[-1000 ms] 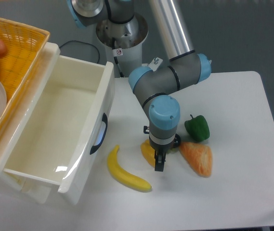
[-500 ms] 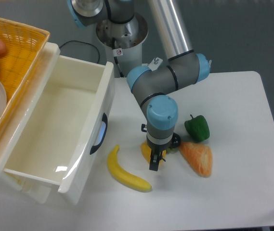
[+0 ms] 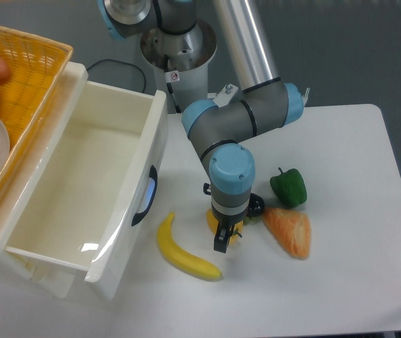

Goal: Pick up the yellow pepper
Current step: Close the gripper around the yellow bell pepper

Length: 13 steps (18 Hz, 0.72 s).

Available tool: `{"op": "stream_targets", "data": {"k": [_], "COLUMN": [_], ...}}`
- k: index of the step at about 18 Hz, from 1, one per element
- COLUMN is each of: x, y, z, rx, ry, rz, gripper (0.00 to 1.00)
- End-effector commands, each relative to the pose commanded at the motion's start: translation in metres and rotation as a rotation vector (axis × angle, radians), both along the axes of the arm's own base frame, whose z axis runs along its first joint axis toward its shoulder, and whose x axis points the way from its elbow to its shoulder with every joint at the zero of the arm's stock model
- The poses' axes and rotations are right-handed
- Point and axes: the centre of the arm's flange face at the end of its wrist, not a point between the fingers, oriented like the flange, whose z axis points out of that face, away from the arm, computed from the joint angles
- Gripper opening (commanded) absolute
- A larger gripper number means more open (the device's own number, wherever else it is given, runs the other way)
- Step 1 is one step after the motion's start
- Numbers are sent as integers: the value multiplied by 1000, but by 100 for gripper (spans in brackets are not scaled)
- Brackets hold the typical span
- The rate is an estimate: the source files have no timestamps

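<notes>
The yellow pepper (image 3: 213, 219) lies on the white table between the banana and the orange piece, mostly hidden under my wrist. Only yellow patches show on either side of one dark finger. My gripper (image 3: 223, 236) points straight down onto the pepper, and its front fingertip (image 3: 219, 245) hovers above the table at the pepper's near side. The other finger is hidden behind the pepper and the wrist. I cannot tell how far apart the jaws stand, or whether they press the pepper.
A yellow banana (image 3: 183, 252) lies just left of the gripper. An orange wedge-shaped toy (image 3: 290, 230) and a green bell pepper (image 3: 289, 186) lie to its right. An open white drawer (image 3: 80, 190) and a yellow basket (image 3: 34, 63) fill the left side.
My wrist and gripper have shifted a little to the left over the yellow pepper. More yellow now shows to the right of the front finger. The other objects have not moved.
</notes>
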Motion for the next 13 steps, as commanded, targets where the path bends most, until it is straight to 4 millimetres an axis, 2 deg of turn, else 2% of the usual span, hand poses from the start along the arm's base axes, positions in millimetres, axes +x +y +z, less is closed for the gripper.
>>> {"op": "stream_targets", "data": {"k": [13], "x": [8], "y": [-5], "z": [-16], "rx": [-25], "ry": [-28], "rz": [-17], "gripper": [100]}}
